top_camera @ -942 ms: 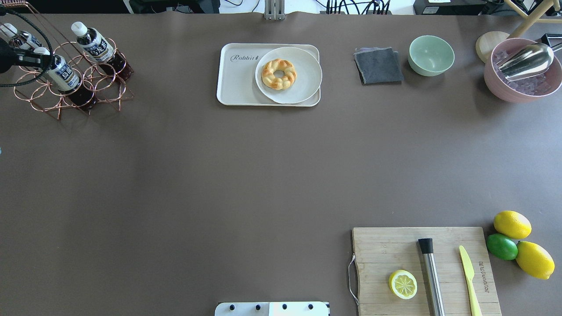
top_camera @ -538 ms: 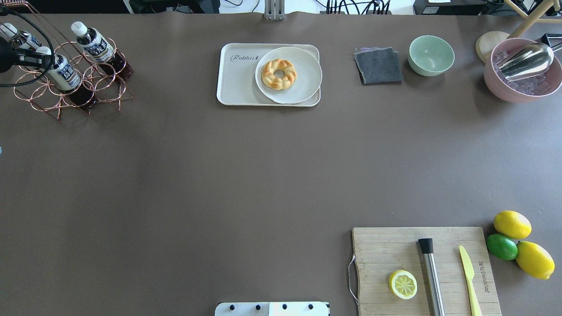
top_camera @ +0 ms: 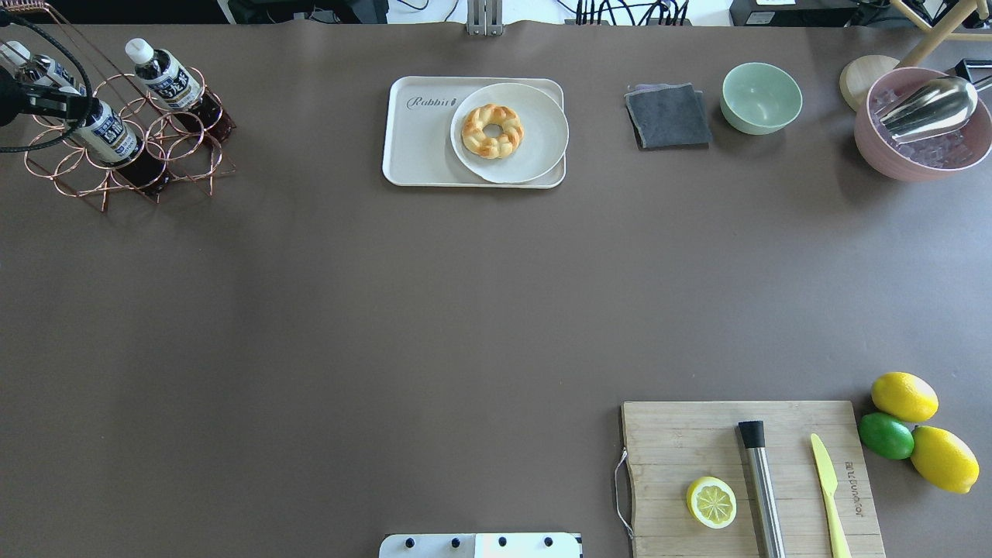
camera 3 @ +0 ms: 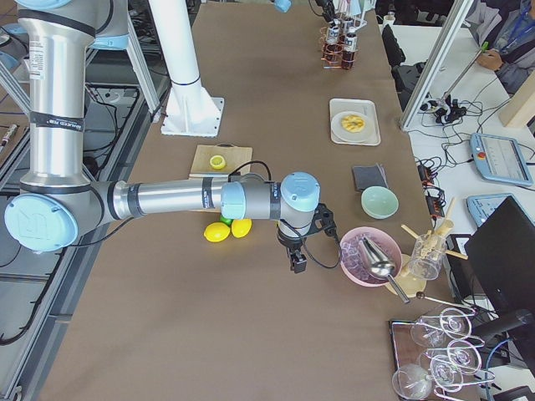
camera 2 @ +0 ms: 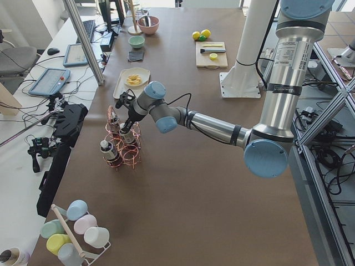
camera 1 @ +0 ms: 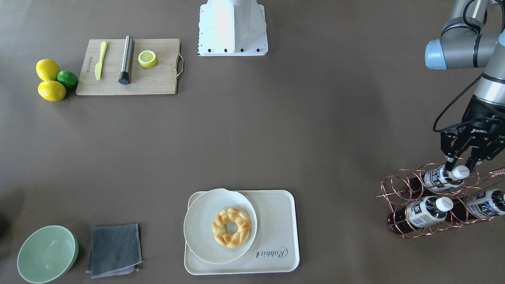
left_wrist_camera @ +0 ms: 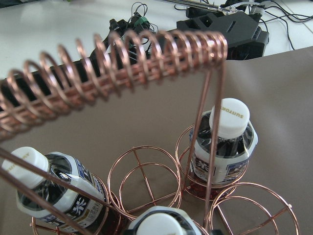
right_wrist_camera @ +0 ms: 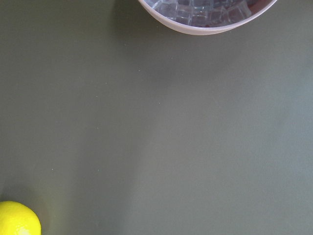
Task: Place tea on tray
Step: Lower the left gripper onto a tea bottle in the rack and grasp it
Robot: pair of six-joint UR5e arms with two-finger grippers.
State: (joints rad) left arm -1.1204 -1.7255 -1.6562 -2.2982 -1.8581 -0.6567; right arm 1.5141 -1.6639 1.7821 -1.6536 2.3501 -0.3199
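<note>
Three tea bottles lie tilted in a copper wire rack [camera 1: 398, 189] at the table's far left. My left gripper [camera 1: 459, 165] hangs over the middle tea bottle [camera 1: 436, 177], open, one finger on each side of its white cap [camera 1: 460, 172]. That cap [left_wrist_camera: 161, 223] fills the bottom edge of the left wrist view. The cream tray [camera 1: 276, 221] with "Rabbit" lettering lies mid-table and carries a white plate [camera 1: 201, 221] with a doughnut [camera 1: 231, 227]. My right gripper [camera 3: 297, 261] shows in the exterior right view, well above the table near the pink bowl, and I cannot tell its state.
The rack's coiled handle [left_wrist_camera: 122, 63] arches above the bottles. A grey cloth [top_camera: 668, 116], green bowl [top_camera: 761, 97] and pink ice bowl [top_camera: 922, 128] line the back right. A cutting board [top_camera: 697, 434] with a lemon half, steel tool and knife sits front right, beside lemons and a lime [top_camera: 885, 435].
My left gripper is still over the middle bottle. Nothing has moved.
</note>
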